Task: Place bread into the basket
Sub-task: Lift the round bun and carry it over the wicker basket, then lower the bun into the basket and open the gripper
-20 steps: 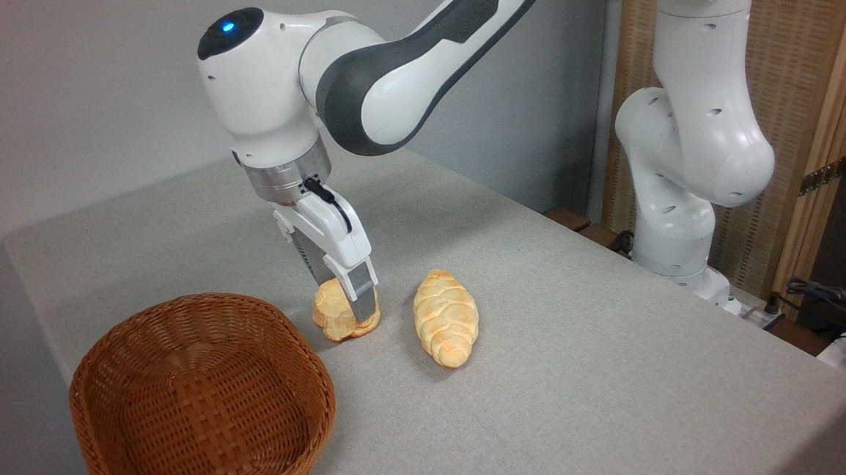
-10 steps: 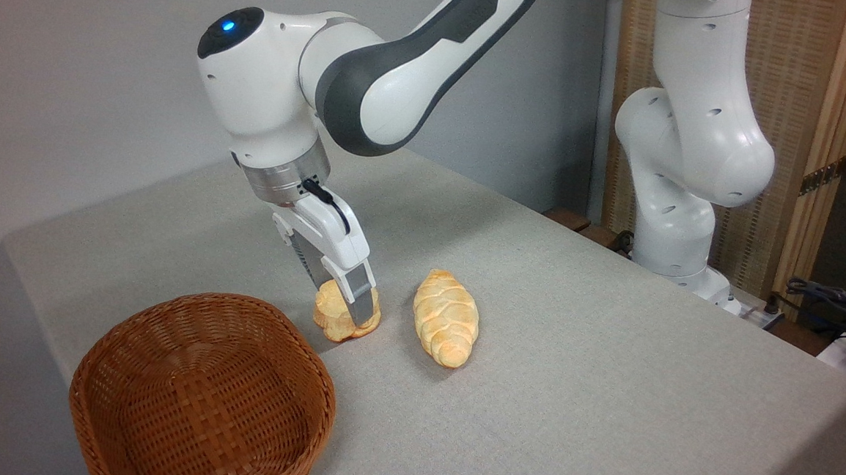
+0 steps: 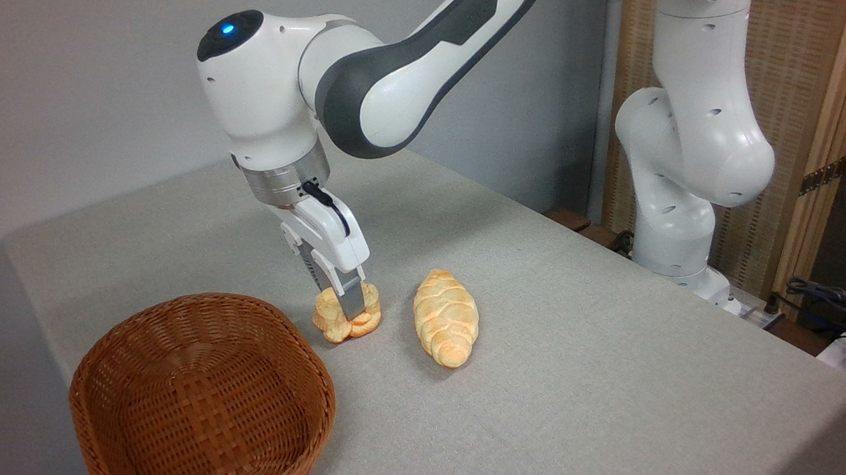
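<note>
Wicker basket (image 3: 202, 393): round, brown, woven, wide-rimmed; nearest the camera at the lower left of the table; nothing shows inside it.
Bun (image 3: 345, 315): small, lumpy, golden-orange, layered through the middle; it sits on the cloth just beyond the basket's far right rim, outside the basket, apart from it.
Gripper (image 3: 349, 308): pointing down onto the bun, tilted slightly; one grey finger (image 3: 350, 303) crosses the bun's front face and the other is hidden behind it; the jaws are closed in on the bun, pressing it from both sides.
Braided loaf (image 3: 445, 317): longer oval, pale orange, lying flat just right of the bun, not touching it or the gripper.
Table (image 3: 604, 395): covered in grey cloth, running back toward the wall.
Arm (image 3: 374, 80): white and dark grey, a blue light lit on the wrist joint, reaching in from the upper right.
Arm base (image 3: 677, 231): white column standing at the table's far right edge, before a slatted wooden screen (image 3: 791, 98).
Cables (image 3: 830, 303): dark tangle at the far right edge.
</note>
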Controlling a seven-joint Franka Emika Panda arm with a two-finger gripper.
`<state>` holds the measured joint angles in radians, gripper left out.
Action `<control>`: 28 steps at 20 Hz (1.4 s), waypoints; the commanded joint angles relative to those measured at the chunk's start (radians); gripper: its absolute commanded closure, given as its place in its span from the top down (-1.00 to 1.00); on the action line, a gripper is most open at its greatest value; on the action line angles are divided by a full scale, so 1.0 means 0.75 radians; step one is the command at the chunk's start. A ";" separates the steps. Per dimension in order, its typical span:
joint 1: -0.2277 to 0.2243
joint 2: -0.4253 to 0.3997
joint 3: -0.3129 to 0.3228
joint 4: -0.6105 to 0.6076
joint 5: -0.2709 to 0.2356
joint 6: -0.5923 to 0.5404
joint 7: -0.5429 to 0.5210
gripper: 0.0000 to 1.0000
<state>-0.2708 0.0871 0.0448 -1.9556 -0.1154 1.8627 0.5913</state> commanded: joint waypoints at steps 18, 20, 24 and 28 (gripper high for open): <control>0.009 -0.034 0.055 0.196 -0.022 0.328 0.079 0.17; 0.007 -0.004 0.053 0.190 -0.018 0.447 0.079 0.79; 0.007 0.017 0.049 0.186 -0.022 0.492 0.077 1.00; 0.001 0.039 0.034 0.186 -0.020 0.490 0.077 1.00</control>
<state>-0.2642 0.1061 0.0727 -1.8212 -0.1173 2.2164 0.6267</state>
